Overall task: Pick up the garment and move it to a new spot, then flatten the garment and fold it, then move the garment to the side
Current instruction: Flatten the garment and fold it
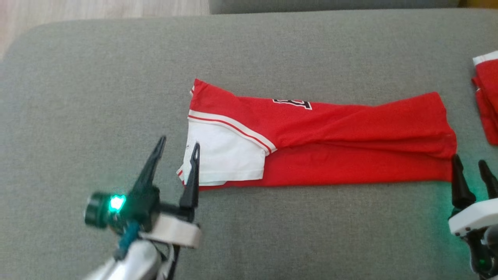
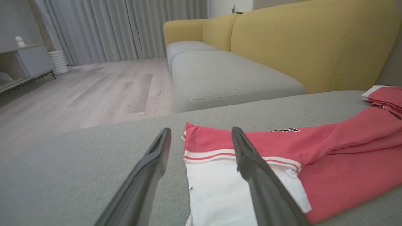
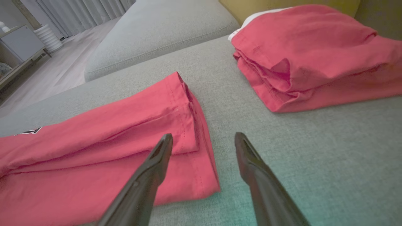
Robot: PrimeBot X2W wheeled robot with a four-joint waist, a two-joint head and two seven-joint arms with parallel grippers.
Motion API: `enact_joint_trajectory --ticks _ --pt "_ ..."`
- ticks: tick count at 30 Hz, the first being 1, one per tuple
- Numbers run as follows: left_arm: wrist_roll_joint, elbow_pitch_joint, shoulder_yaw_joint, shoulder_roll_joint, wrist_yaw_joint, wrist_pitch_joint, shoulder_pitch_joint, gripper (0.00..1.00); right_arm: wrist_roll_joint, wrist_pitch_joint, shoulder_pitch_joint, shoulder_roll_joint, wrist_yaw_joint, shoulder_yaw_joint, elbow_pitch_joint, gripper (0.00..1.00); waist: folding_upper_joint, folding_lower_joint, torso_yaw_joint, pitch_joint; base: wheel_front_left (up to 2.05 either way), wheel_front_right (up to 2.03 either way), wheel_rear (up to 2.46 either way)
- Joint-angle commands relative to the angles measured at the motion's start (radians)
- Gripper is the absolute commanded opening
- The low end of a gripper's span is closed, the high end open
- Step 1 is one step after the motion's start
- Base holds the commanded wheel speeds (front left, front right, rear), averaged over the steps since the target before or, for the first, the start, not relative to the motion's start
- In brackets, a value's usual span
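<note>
While both grippers stood open and held nothing, the red jersey [image 1: 330,128] lay folded into a long strip across the grey sofa cushion [image 1: 272,50]. Left gripper [image 1: 179,142] sat at its sleeve end, 1 finger over the white sleeve [image 1: 225,155], 1 over cushion. Right gripper [image 1: 469,159] was at the opposite hem corner. Black-and-white lettering [image 1: 292,103] was partly hidden in a fold, unreadable. 1 more folded red garment [image 1: 488,101] lay further right, apart.
</note>
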Motion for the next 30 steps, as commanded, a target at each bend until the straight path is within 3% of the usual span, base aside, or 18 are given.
enact_joint_trajectory --ticks 1,7,13,14,15,17,23,30 --pt "0.034 -0.030 0.065 0.008 0.014 -0.009 0.006 1.00 -0.013 -0.019 -0.022 -0.022 -0.001 0.001 -0.025 1.00 -0.0001 0.0001 0.008 -0.007 0.00 0.00 0.00" --pt "0.235 -0.072 0.212 -0.120 0.035 -0.009 0.164 1.00 -0.028 -0.005 -0.087 -0.008 -0.001 -0.052 0.060 1.00 -0.0001 0.0001 0.054 -0.027 0.00 0.00 0.00" --pt "0.357 -0.092 0.290 -0.211 -0.013 -0.009 0.245 1.00 -0.062 0.063 -0.142 -0.024 -0.001 -0.099 0.215 1.00 -0.0001 0.0001 0.108 -0.033 0.00 0.00 0.00" --pt "0.369 -0.090 0.299 -0.220 -0.026 -0.009 0.254 1.00 -0.061 0.080 -0.147 -0.025 -0.001 -0.102 0.241 0.91 -0.0001 0.0001 0.114 -0.034 0.00 0.00 0.00" --pt "0.382 -0.088 0.311 -0.227 -0.036 -0.009 0.261 1.00 -0.062 0.095 -0.153 -0.025 -0.001 -0.106 0.265 0.55 -0.0001 0.0001 0.119 -0.034 0.00 0.00 0.00" --pt "0.404 -0.083 0.335 -0.236 -0.054 -0.009 0.273 1.00 -0.060 0.119 -0.163 -0.027 -0.001 -0.104 0.298 0.03 -0.0001 0.0001 0.126 -0.033 0.00 0.00 0.00" --pt "0.444 -0.079 0.414 -0.262 -0.099 -0.009 0.307 1.00 -0.054 0.102 -0.179 -0.047 -0.001 -0.099 0.308 0.00 -0.0001 0.0001 0.116 -0.043 0.00 0.00 0.00" --pt "0.478 -0.077 0.479 -0.294 -0.155 -0.009 0.335 1.00 -0.091 0.081 -0.186 -0.141 -0.001 -0.143 0.243 0.00 -0.0001 0.0001 0.067 -0.057 0.00 0.00 0.00"
